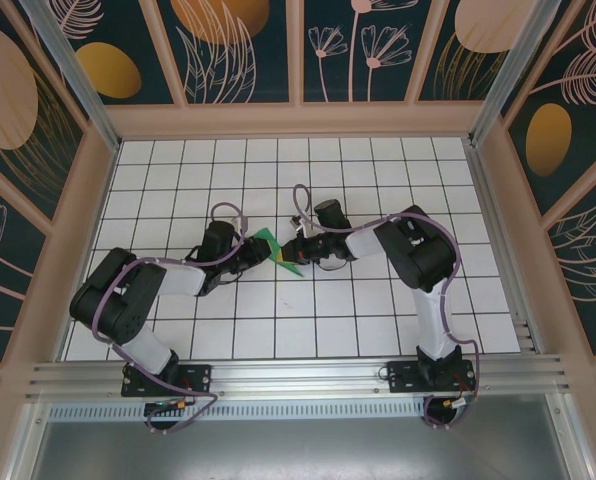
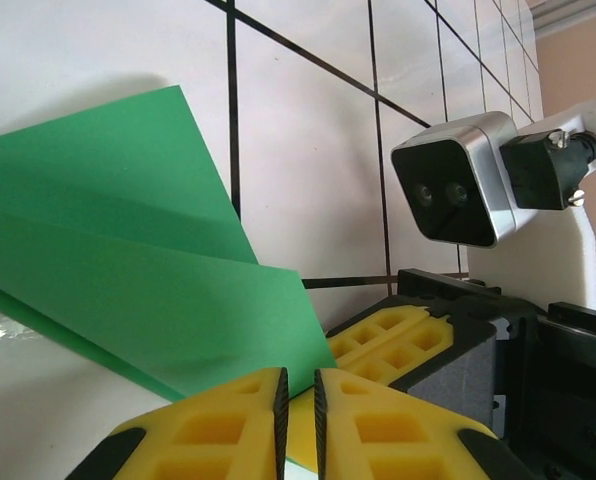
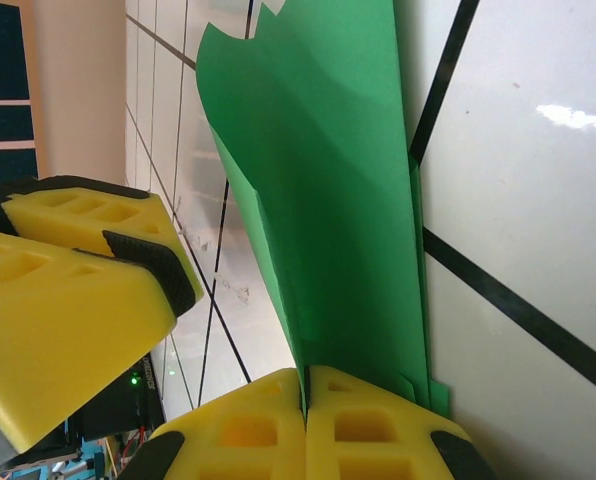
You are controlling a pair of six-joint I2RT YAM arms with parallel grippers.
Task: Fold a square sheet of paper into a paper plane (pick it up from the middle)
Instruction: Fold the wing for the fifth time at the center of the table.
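The bright green sheet of paper is folded into a narrow layered wedge and stands up off the white grid table between the two grippers. My right gripper is shut on the narrow end of the paper, whose flaps fan away from the pads. My left gripper faces it from the other side with a slim gap between its pads. The paper's lower corner reaches just ahead of those tips, and I cannot tell whether it lies in the gap. From above, the left gripper and right gripper nearly meet.
The right gripper's yellow fingers and its wrist camera sit close ahead of the left gripper. A left gripper finger stands beside the paper in the right wrist view. A raised wooden wall bounds the table on three sides.
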